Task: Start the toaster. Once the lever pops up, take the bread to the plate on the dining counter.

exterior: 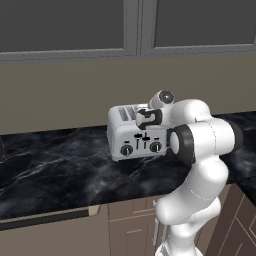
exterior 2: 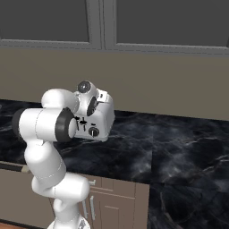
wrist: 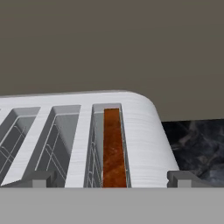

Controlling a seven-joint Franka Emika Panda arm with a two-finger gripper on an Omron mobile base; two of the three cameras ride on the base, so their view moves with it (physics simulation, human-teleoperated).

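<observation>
The silver-white toaster (exterior: 125, 135) (exterior 2: 102, 121) stands on the black marble worktop, its two knobs and two black slide levers (exterior: 145, 138) facing me. In the hand view I look down on the toaster (wrist: 146, 131) and its slots. The bread (wrist: 113, 148), a brown slice seen edge-on, sits down in the rightmost slot. My gripper (exterior: 142, 120) (wrist: 113, 179) hovers just over the toaster's top right, open, with one fingertip on each side of the bread's slot and nothing between them. The plate and the dining counter are out of view.
The worktop (exterior: 60, 170) (exterior 2: 179, 147) runs left and right of the toaster against a tan wall. Dark-fronted wall cabinets (exterior: 65, 25) hang above it. Base cabinet doors (exterior: 130, 225) sit below its front edge, beside my arm.
</observation>
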